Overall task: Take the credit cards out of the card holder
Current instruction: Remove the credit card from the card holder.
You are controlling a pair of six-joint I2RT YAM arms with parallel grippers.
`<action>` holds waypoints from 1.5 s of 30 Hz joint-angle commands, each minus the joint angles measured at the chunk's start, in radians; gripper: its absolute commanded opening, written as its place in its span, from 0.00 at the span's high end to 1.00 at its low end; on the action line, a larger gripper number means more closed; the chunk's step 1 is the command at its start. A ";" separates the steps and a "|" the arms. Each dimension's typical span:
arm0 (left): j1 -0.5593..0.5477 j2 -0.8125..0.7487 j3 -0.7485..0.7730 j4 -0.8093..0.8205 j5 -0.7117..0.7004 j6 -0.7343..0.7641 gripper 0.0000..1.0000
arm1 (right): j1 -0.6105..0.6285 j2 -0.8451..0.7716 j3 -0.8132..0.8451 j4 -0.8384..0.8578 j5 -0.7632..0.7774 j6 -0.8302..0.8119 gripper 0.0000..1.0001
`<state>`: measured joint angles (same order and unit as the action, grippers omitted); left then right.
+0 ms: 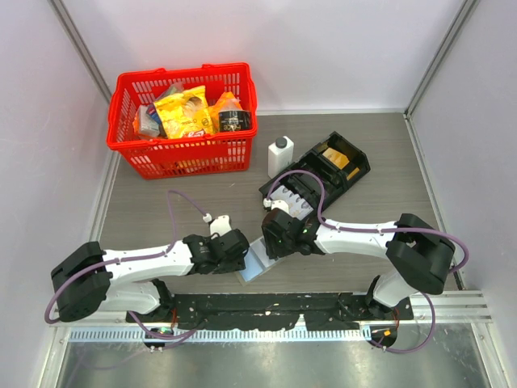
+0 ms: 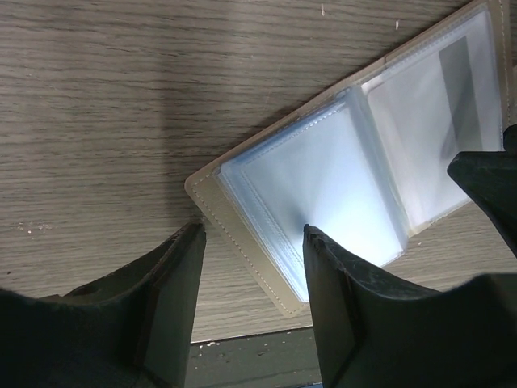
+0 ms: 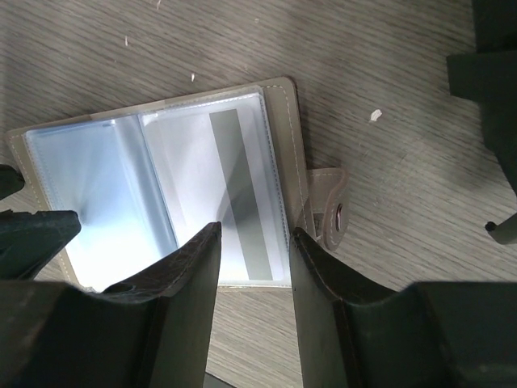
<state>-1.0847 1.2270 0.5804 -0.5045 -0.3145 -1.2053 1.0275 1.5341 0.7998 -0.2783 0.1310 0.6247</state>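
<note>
Card holder: lies open on the table, clear sleeves up, just on the near side of the black tray. Left gripper: fingers spread, straddling the holder's edge farthest from the tray. Right gripper: fingers spread over the holder's edge nearest the tray.

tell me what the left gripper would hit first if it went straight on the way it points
The card holder: its open clear sleeves lie just ahead of the left gripper, though depth is unclear.
</note>
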 commanded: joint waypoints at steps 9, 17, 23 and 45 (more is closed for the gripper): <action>-0.003 0.016 -0.005 0.038 -0.035 -0.019 0.49 | 0.003 -0.022 0.030 0.028 -0.076 -0.028 0.59; -0.004 0.002 -0.005 0.038 -0.041 -0.020 0.51 | 0.003 -0.074 0.036 0.024 -0.102 -0.028 0.59; -0.003 -0.003 -0.010 0.043 -0.043 -0.022 0.51 | 0.003 -0.098 0.036 0.054 -0.179 -0.026 0.58; -0.001 -0.110 -0.065 0.054 -0.080 -0.074 0.53 | 0.008 -0.080 0.010 0.203 -0.382 -0.005 0.58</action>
<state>-1.0843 1.1561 0.5259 -0.4786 -0.3489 -1.2518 1.0283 1.4528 0.7998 -0.1417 -0.1993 0.6083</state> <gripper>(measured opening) 0.472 0.420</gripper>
